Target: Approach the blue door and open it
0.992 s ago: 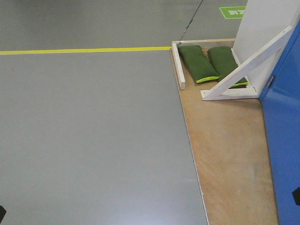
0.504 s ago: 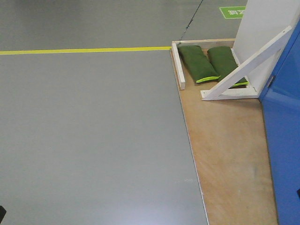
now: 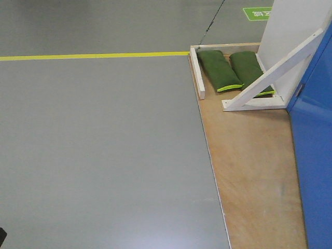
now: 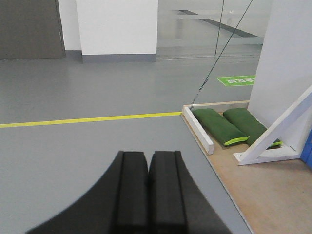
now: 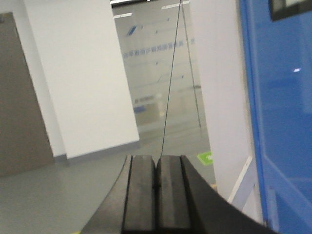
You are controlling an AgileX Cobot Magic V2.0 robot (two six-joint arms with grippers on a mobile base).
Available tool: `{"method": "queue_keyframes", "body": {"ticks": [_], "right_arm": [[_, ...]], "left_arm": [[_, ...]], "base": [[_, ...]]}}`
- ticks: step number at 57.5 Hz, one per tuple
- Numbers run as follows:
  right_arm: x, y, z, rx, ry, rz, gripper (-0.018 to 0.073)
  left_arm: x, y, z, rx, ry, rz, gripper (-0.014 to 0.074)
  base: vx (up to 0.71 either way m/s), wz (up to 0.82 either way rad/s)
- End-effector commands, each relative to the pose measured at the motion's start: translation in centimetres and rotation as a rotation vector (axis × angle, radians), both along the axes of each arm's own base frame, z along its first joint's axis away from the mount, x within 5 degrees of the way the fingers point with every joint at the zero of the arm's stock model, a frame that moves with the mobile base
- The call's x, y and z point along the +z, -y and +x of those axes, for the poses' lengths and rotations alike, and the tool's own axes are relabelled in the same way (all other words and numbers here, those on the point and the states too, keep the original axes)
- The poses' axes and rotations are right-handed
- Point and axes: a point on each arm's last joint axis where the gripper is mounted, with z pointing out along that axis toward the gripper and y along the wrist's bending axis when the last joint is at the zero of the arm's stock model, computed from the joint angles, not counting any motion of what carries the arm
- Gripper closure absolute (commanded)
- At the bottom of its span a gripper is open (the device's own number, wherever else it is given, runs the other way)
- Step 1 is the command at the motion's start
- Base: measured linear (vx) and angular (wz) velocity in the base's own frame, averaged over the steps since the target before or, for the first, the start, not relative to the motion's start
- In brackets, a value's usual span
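a flat light-brown plywood platform (image 3: 249,155) is lying on the smooth grey floor (image 3: 104,155). two dark green sandbags with lime-green trim (image 3: 219,70) are resting side by side at the platform's far end, just beside a short white wooden batten (image 3: 197,75) on its left edge. a white diagonal wooden brace (image 3: 275,70) is slanting over the sandbags, up against a tall white upright panel (image 3: 290,26). a yellow tape line (image 3: 93,55) is stretching leftward from the platform's far corner. a green rectangular floor sign (image 3: 257,13) is lying beyond the platform.

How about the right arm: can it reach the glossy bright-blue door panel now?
Probably yes: the glossy bright-blue door panel stands beside the shut right gripper, nothing between. How far off is unclear.
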Motion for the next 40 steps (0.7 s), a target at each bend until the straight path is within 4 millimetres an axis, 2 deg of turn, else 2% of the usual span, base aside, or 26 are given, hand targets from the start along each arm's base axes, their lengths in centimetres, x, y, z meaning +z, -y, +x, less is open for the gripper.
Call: {"method": "queue_keyframes", "body": {"ticks": [1,11,29,40], "right_arm": [[3.7,0.6,-0.3,-0.086,0.178,-0.021,0.0561],[6.9,1.6,-0.8,-0.246,0.313,-0.054,0.0561],[12.2,3.7,-0.5,-0.415,0.567,-0.069,0.0561],[14.6,5.7,-1.2,-0.679,0.745,-0.097,0.0561]], "left_arm": [[1.7,0.0,-0.1,-0.002,0.124,-0.025,0.0524],[1.7,0.0,-0.1,-0.002,0.124,-0.025,0.0524],[1.7,0.0,-0.1,-0.002,0.124,-0.025,0.0524],[1.7,0.0,-0.1,-0.002,0.124,-0.025,0.0524]], "base": [[0.0,0.0],[0.0,0.0],[0.0,0.0],[0.0,0.0]]}}
